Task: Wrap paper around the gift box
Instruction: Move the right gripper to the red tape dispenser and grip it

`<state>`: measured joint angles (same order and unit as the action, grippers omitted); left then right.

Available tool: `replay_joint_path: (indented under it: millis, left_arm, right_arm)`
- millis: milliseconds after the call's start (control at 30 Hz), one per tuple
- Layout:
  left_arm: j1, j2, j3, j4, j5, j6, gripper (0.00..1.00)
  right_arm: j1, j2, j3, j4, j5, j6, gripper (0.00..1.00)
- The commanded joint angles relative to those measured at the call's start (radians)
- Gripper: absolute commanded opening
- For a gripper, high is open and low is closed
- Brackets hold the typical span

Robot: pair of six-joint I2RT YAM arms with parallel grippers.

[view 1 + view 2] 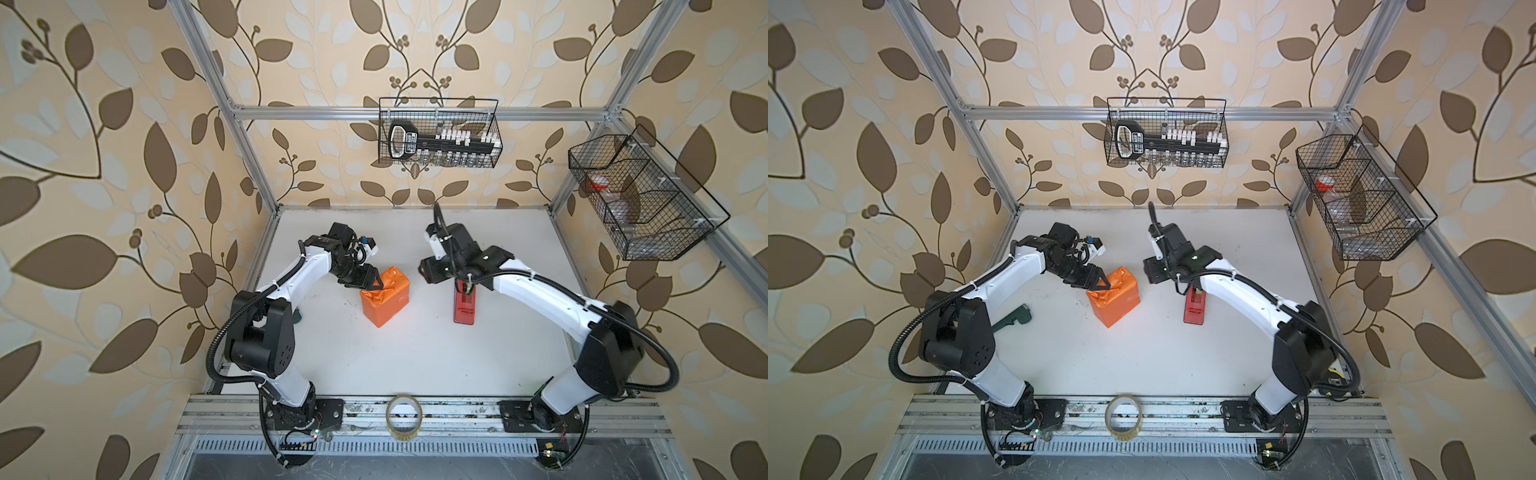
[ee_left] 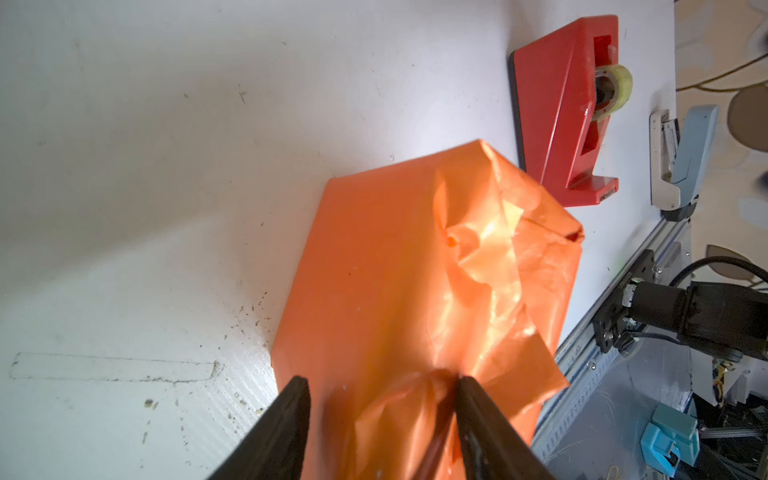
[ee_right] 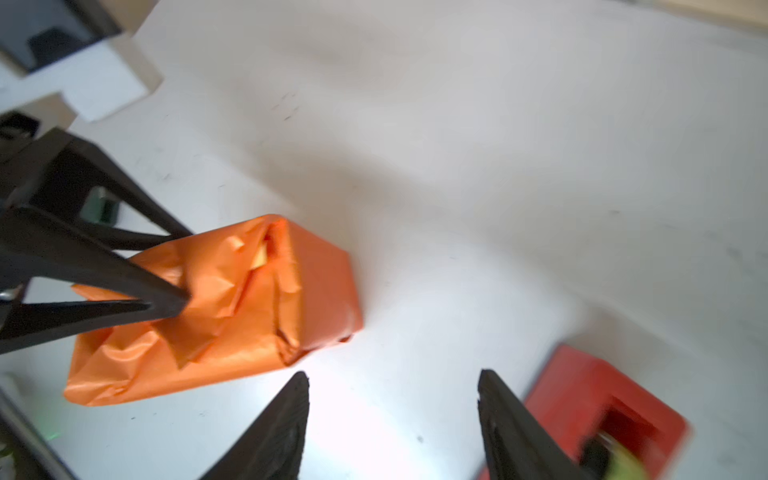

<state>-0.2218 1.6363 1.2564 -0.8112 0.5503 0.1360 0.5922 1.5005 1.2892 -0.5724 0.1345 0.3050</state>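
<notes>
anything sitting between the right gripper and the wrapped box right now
Nothing visible does. In the right wrist view only bare table lies between the open right gripper and the paper covering the gift box. The red tape dispenser sits to the gripper's other side; the left gripper is at the crumpled far end.

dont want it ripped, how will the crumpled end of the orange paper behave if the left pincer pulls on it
Probably floppy: the paper is creased and bunched at the open left pincer. It is likely tear-prone, since it looks thin and glossy. A pull may just slide the whole wrap along the smooth white table.
</notes>
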Motion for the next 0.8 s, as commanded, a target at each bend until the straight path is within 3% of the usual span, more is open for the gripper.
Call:
replay_joint_path:
  millis: [0,233,767]
  left_arm:
    - [-0.001,0.033,-0.009,-0.071,-0.126,0.034,0.58]
    - [-0.001,0.04,0.003,-0.082,-0.117,0.032,0.57]
    - [-0.001,0.043,0.019,-0.092,-0.113,0.027,0.57]
  right_arm:
    - [-0.033,-0.072,-0.165,-0.158,0.16,0.146,0.66]
    - [-0.054,-0.188,-0.453,0.005,0.081,0.363,0.65]
    - [-0.01,-0.033,-0.466,0.104,0.083,0.446,0.69]
